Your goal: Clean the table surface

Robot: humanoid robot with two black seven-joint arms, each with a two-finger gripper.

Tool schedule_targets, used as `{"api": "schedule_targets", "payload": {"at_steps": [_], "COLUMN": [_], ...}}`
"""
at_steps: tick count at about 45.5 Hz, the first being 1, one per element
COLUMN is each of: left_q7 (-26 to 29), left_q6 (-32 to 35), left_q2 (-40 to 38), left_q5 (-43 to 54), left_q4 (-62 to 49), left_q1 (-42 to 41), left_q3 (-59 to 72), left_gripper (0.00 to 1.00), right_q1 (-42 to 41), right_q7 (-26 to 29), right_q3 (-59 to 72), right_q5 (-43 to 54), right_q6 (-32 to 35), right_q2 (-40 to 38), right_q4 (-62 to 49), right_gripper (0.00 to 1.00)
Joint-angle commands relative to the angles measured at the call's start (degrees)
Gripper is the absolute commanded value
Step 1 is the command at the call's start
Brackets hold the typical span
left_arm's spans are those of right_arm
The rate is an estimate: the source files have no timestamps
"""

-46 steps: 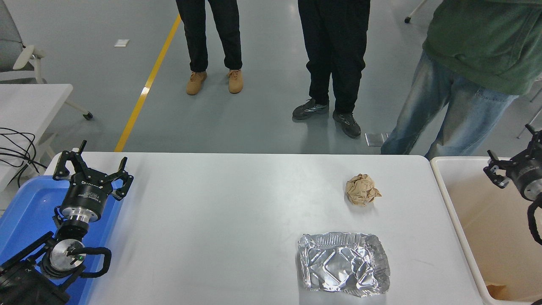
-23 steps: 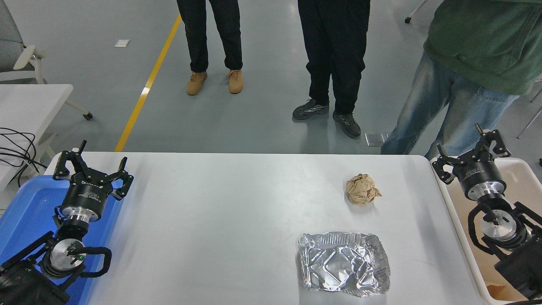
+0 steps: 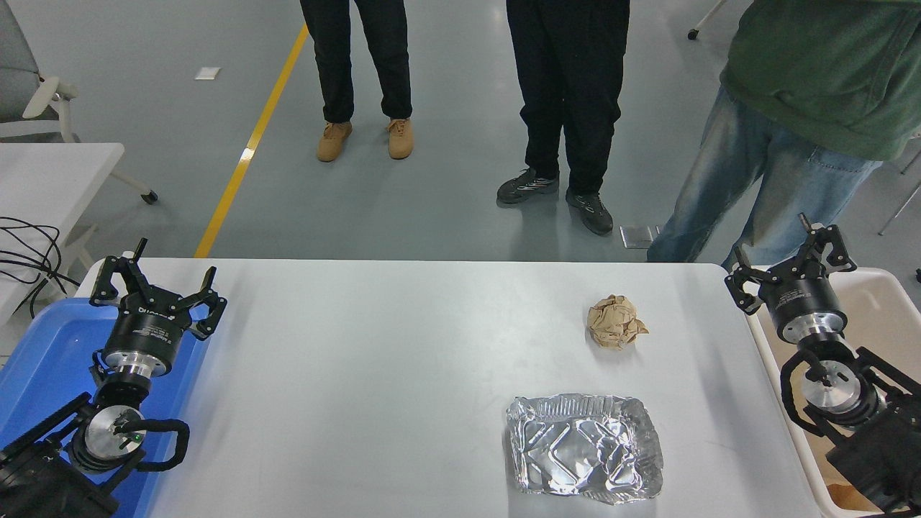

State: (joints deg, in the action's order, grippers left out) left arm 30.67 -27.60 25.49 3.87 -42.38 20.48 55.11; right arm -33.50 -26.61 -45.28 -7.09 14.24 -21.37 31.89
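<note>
While right gripper hangs spread, apparently over bin: 2 scraps on table surface.

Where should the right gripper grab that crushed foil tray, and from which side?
Take the foil tray by its right rim, probably from above on the side nearest the right gripper. It lies flat and crushed, too wide to span, so the thin raised edge is the likeliest hold.

right hand swung in from the right, over the bin's left rim
</note>
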Motion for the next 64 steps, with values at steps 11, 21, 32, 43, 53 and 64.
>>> {"api": "schedule_targets", "payload": {"at_steps": [11, 21, 32, 43, 53, 64], "left_q7": [0.0, 0.0, 0.0, 0.0, 0.0, 0.0], "left_q6": [0.0, 0.0, 0.0, 0.0, 0.0, 0.0], "left_q2": [0.0, 0.0, 0.0, 0.0, 0.0, 0.0], "left_q5": [0.0, 0.0, 0.0, 0.0, 0.0, 0.0], "left_q4": [0.0, 0.0, 0.0, 0.0, 0.0, -0.1], "left_q1": [0.0, 0.0, 0.0, 0.0, 0.0, 0.0], "left_q3": [0.0, 0.0, 0.0, 0.0, 0.0, 0.0], "left_gripper": [0.99, 0.99, 0.99, 0.99, 0.99, 0.99], "right_q1": [0.0, 0.2, -0.6, -2.4, -5.3, -6.8], "right_q7": [0.7, 1.5, 1.8, 2.5, 2.9, 2.9], "right_q3": [1.1, 9.2, 17.1, 22.6, 27.4, 28.5], "right_q5": [0.4, 1.6, 8.1, 19.0, 28.7, 40.6], "right_q6": [0.9, 1.9, 0.5, -0.4, -1.1, -2.7], "right_q2": [-3.7, -10.7, -17.7, -23.3, -25.6, -25.6], "right_q4": [1.0, 13.6, 25.9, 37.4, 42.2, 42.6], "right_gripper": [0.99, 0.99, 0.99, 0.99, 0.99, 0.99]}}
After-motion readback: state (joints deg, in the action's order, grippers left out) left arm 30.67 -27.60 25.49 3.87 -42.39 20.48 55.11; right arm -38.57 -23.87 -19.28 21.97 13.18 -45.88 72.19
